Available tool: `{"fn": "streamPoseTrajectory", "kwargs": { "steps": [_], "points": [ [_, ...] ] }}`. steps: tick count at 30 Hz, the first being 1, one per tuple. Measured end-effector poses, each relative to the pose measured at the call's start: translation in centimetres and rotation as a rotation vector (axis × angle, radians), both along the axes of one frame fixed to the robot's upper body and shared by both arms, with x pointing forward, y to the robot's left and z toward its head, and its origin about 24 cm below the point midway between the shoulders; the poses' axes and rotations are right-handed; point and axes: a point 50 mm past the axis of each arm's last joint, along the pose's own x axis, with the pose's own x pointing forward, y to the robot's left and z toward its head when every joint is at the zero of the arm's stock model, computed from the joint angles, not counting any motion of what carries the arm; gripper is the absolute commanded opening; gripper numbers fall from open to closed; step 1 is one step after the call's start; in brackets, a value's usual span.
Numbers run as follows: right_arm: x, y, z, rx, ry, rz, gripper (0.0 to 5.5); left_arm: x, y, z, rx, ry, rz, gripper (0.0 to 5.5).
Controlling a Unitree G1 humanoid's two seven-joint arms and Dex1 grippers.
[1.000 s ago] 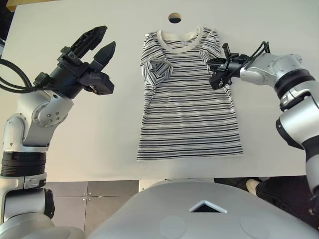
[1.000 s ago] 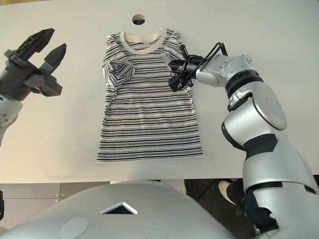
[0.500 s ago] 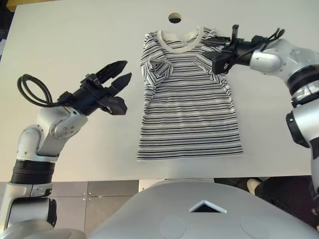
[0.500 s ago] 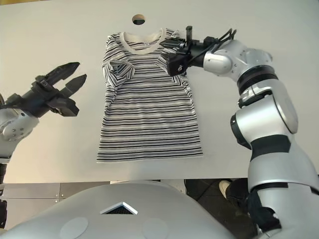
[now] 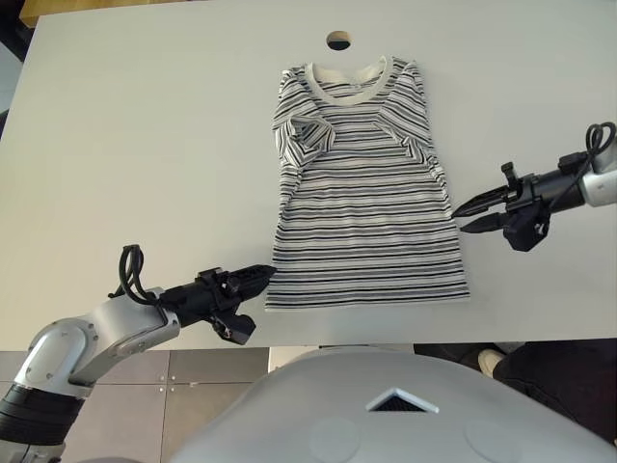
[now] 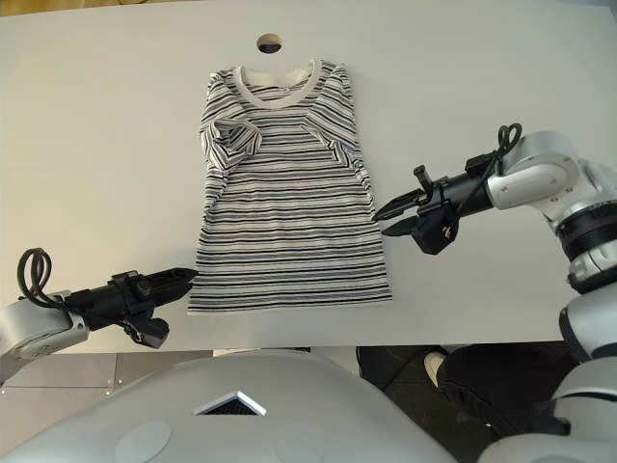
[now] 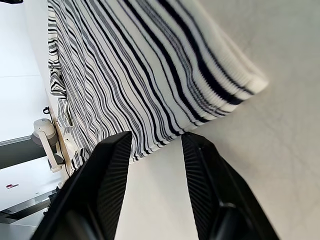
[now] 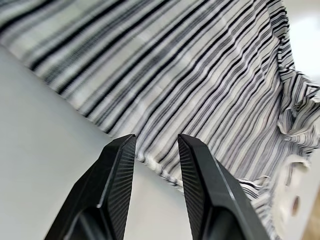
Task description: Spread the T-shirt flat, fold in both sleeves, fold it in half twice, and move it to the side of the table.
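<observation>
Left gripper (image 5: 262, 275): hovers low over the table (image 5: 145, 135) near its front edge, fingers parted by a narrow gap, grips nothing. Right at its tips: the near left hem corner of the T-shirt (image 5: 362, 183); contact with the cloth: cannot tell. Ahead of that claw and across towards the other: lies flat, striped, collar at the far end, both sleeves folded in over the chest. Past the collar, well away from both claws: a small round hole (image 5: 338, 40) in the tabletop. Right gripper (image 5: 461, 219): points at the shirt's right side edge from just beside it, tips parted moderately, empty; contact there: cannot tell either.
</observation>
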Motion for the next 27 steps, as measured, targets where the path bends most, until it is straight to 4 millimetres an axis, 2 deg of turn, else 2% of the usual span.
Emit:
{"fn": "streamPoseTrajectory", "kwargs": {
  "steps": [5, 7, 11, 17, 27],
  "points": [
    [-2.3, -0.5, -1.7, -0.023, 0.124, 0.021, 1.53, -0.5, -0.6, -0.2, -0.011, 0.018, -0.031, 1.89],
    [-2.7, -0.6, -1.9, -0.018, 0.139, 0.015, 1.53, -0.6, -0.7, -0.3, -0.019, 0.023, -0.035, 1.89],
    [-3.5, -1.0, -2.6, -0.015, 0.167, 0.002, 1.58, -0.7, -1.4, -0.7, -0.043, 0.036, -0.057, 1.18],
    [-3.5, -1.3, -2.6, -0.021, 0.16, 0.016, 1.58, -1.2, -1.5, -1.2, -0.038, 0.055, -0.058, 0.13],
    [-5.3, -0.7, -3.5, 0.084, 0.132, 0.128, 1.58, -1.6, -1.6, -1.4, -0.049, 0.063, -0.041, 0.11]
  ]
}}
